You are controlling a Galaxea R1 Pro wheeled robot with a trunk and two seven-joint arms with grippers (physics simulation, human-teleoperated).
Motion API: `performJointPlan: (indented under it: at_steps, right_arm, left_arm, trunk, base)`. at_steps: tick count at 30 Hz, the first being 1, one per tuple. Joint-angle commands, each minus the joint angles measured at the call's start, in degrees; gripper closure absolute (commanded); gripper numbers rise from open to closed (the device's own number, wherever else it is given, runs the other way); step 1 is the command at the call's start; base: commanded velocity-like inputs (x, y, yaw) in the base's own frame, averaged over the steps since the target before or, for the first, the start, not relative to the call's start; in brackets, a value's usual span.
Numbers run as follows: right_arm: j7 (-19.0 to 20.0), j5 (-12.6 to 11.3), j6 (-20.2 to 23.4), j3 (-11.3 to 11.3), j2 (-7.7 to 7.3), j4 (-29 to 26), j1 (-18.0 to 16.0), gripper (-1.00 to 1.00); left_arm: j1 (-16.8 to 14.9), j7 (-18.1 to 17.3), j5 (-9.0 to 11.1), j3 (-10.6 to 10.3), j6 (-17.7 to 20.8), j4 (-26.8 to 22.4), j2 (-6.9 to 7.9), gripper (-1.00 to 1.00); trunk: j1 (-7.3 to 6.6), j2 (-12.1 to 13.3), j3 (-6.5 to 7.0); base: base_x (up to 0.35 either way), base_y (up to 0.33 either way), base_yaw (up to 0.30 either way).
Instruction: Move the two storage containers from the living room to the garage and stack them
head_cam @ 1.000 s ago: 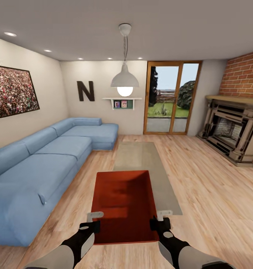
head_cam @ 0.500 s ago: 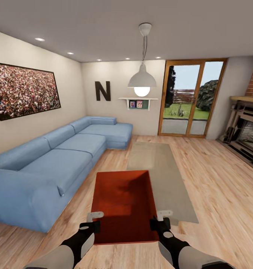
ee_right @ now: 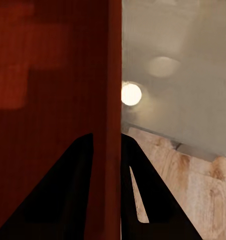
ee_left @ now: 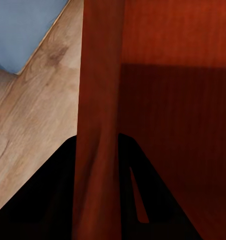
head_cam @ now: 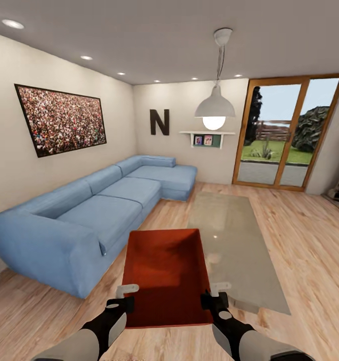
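A two-armed robot carries an orange-red storage container (head_cam: 166, 273) through the living room, one side wall pinched in each hand. The left gripper (head_cam: 124, 295) has its fingers (ee_left: 52, 200) clamped across the container's left wall, one finger outside and one inside; the right gripper (head_cam: 216, 292) grips the right wall the same way, its fingers (ee_right: 158, 200) straddling the rim. The open-top bin hangs level between the two sets of fingers, its near edge just ahead of the wrists and its interior bare.

Carrying it well looks to be a matter of keeping both clamps equally firm and the arms at matched height while the base turns, so the smooth walls do not slip or the bin twist. The garage is not in sight, so the haul appears to be in its early part, and the pale wood floor (head_cam: 309, 260) here is not where the bin belongs.

Just beyond the right fingers lies a glass-topped low table (head_cam: 234, 240); beyond the left fingers stretches a blue sofa (head_cam: 89, 215). Farther off hang a pendant lamp (head_cam: 214, 108) and a framed picture (head_cam: 61, 119). The only legible writing is a large dark letter "N" (head_cam: 159, 122) on the far wall, beside a small shelf (head_cam: 207, 136) and glazed doors (head_cam: 284, 135); no brands or labels can be read
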Motion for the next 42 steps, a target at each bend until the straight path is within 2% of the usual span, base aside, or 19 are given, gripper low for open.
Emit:
performJointPlan:
  at_steps: [1,42]
  right_arm:
    - [-0.28,0.14,-0.08,-2.65,-0.19,0.00,-0.02,1.00]
    - [-0.28,0.25,-0.08,-2.65,-0.20,0.00,-0.02,1.00]
  left_arm:
    - [-0.02,0.47,0.08,1.85,0.26,-0.20,2.01,1.00]
    - [-0.02,0.48,0.08,1.93,0.20,-0.05,2.47,1.00]
  trunk:
    - [0.02,-0.05,-0.02]
    - [0.02,-0.05,-0.02]
  base:
    - [0.000,0.000,0.278]
    - [0.000,0.000,0.278]
